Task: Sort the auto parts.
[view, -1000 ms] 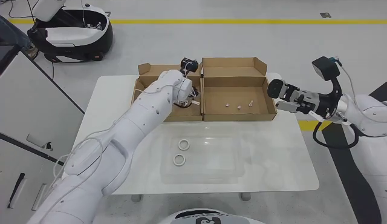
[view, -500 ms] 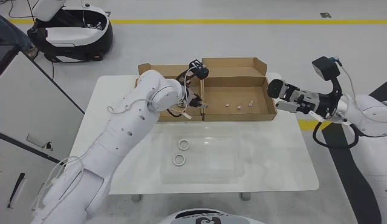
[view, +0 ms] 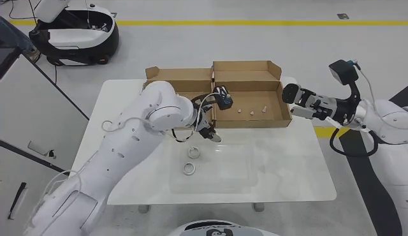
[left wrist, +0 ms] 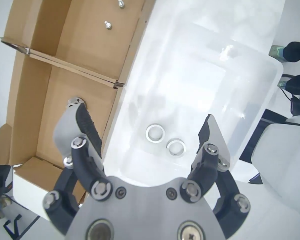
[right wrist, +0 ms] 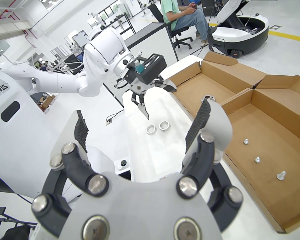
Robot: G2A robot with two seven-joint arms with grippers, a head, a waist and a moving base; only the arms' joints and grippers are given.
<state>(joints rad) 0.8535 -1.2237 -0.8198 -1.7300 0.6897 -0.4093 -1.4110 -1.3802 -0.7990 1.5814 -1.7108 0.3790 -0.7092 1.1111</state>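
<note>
Two metal rings [view: 194,152] [view: 189,168] lie in a clear plastic tray [view: 236,169] on the white table. My left gripper [view: 212,132] hangs open over the tray's far edge, just in front of the left cardboard box [view: 178,75]. In its wrist view the rings [left wrist: 155,133] [left wrist: 176,147] lie below and between the empty fingers [left wrist: 83,122]. One more ring [left wrist: 76,100] rests in the left box. Three bolts [view: 252,111] lie in the right box [view: 255,95]. My right gripper [view: 288,102] is open and empty beside that box's right wall.
The two cardboard boxes stand side by side at the table's back with their flaps up. Another robot's base [view: 80,35] is parked on the floor behind the table. A grey panel [view: 32,108] stands to the left.
My left gripper has come out of the left box and swung right and back toward me to the clear tray's edge. The right arm has not moved.
</note>
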